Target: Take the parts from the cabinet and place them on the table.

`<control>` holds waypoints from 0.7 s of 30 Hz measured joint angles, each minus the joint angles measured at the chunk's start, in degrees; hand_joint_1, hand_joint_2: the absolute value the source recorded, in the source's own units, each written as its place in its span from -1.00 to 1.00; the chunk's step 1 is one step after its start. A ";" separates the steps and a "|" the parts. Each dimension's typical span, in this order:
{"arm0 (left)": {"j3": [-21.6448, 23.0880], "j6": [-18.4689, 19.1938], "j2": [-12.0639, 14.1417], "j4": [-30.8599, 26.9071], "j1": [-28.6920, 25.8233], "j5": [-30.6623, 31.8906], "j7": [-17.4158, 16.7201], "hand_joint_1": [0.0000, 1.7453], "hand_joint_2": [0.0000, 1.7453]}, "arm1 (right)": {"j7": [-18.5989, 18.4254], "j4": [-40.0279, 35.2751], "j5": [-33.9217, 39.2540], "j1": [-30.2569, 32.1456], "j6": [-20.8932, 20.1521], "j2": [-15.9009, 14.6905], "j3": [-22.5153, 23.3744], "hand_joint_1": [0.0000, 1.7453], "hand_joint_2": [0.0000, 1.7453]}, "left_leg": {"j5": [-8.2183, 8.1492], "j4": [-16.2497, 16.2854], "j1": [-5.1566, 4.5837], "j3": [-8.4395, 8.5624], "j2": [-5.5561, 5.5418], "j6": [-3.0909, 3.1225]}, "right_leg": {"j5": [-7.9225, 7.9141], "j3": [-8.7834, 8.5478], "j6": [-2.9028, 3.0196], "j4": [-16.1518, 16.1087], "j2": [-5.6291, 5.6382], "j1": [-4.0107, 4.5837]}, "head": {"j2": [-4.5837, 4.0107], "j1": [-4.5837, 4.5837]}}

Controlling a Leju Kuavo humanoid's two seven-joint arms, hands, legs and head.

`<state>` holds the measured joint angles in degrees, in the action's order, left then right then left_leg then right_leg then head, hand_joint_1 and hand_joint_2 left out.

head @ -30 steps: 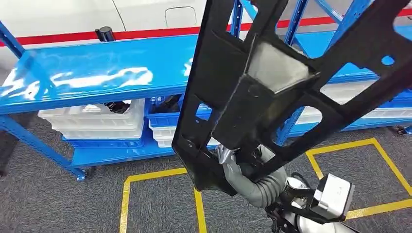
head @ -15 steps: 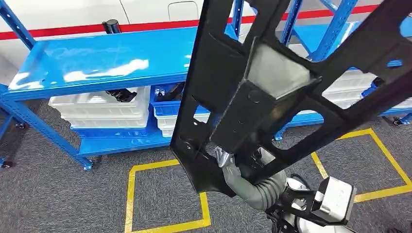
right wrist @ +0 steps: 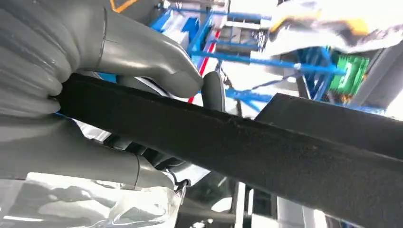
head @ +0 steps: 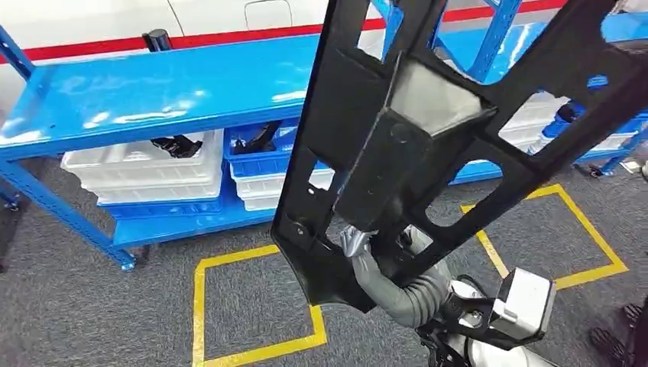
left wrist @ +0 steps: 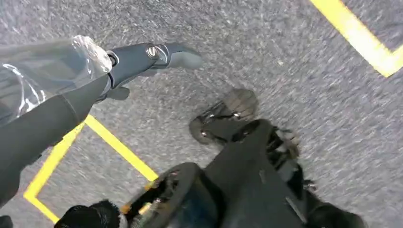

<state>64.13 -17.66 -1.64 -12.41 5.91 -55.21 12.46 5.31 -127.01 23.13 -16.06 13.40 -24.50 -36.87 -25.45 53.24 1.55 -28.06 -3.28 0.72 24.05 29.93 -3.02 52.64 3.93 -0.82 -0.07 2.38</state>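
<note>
Head view shows the blue shelving (head: 153,92) with white bins (head: 145,172) behind, and in front the large black frame part (head: 428,145), already out of the cabinet and lifted high, probably to clear the floor while carried. The right robot hand (head: 359,248) clamps its lower edge between thumb and fingers (right wrist: 142,47). The left robot hand (left wrist: 142,59) hangs with nothing in it, fingers extended.
</note>
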 joint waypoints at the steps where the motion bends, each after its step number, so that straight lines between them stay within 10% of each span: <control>1: 0.00 -0.02 0.02 0.00 -0.01 0.00 0.00 -1.00 1.00 | 0.00 0.00 0.22 0.04 0.00 0.00 0.00 1.00 1.00 | 0.07 0.16 -0.16 -0.24 0.43 0.41 | -0.21 0.28 -0.36 -0.02 0.39 -0.09 | 0.00 0.02; 4: 0.00 0.00 0.00 0.00 -0.01 0.00 0.00 -1.00 1.00 | 0.02 -0.02 0.28 0.04 0.02 0.00 0.15 1.00 1.00 | 0.62 -0.17 -0.19 -0.49 2.16 2.32 | 3.54 3.10 -0.74 5.62 -2.68 -0.26 | 0.00 0.09; 6: 0.00 0.00 0.00 0.00 -0.20 0.00 0.00 -1.00 1.00 | 0.02 -0.02 0.28 0.14 0.02 0.00 0.15 1.00 1.00 | 0.79 -0.14 -0.59 -0.84 3.46 2.65 | 8.21 8.13 -1.01 16.29 -3.06 -0.27 | 0.00 0.09; 8: 0.00 0.00 0.02 0.00 -0.30 0.00 0.00 -1.00 1.00 | 0.02 -0.02 0.37 0.31 0.04 0.00 0.15 1.00 1.00 | 0.87 -0.13 -0.90 -0.97 4.60 2.77 | 8.85 10.14 -0.97 20.77 -3.09 -0.27 | 0.00 0.09; 11: 0.00 0.02 0.00 0.00 -0.27 0.00 -0.04 -1.00 1.00 | 0.11 -0.04 0.37 0.28 0.04 0.00 0.17 1.00 1.00 | 0.83 -0.12 -1.23 -0.59 6.23 2.72 | 2.12 2.99 -0.19 7.92 -4.57 -0.04 | 0.00 0.09; 13: 0.02 0.02 0.00 0.00 -0.34 0.00 -0.04 -1.00 1.00 | 0.17 -0.04 0.46 0.08 0.04 0.00 0.20 1.00 1.00 | 0.59 0.22 -2.00 -0.62 7.10 2.34 | 1.14 -0.17 0.44 1.40 -8.60 0.90 | 0.00 0.09; 17: 0.02 0.04 0.00 0.00 -0.33 -0.02 -0.15 -1.00 1.00 | 0.39 -0.15 0.83 0.31 0.04 0.00 0.26 1.00 1.00 | 0.51 0.36 -2.02 -0.82 9.23 1.47 | 0.55 0.85 1.79 1.37 -6.11 0.73 | 0.00 0.00; 19: 0.02 0.02 0.02 0.00 -0.27 -0.04 -0.13 -1.00 1.00 | 0.55 -0.33 0.87 0.30 0.04 -0.05 0.28 1.00 1.00 | -2.78 4.74 -1.53 -2.69 5.26 0.64 | 0.12 1.07 2.43 1.33 -5.13 0.40 | 0.00 -0.11; 21: 0.00 0.02 0.02 0.00 -0.09 -0.28 -0.11 -1.00 1.00 | 0.70 -0.37 0.87 0.32 0.04 -0.04 0.28 1.00 1.00 | -7.47 14.60 -1.45 -7.09 4.11 0.23 | -0.14 1.50 2.81 1.33 -3.89 0.44 | 0.00 -0.09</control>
<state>64.13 -17.64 -1.62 -12.41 5.83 -55.49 12.35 6.01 -127.38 24.00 -15.74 13.44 -24.55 -36.59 -32.93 67.84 0.10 -35.15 0.82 0.95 23.91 31.43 -0.21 53.98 0.04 -0.38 -0.07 2.30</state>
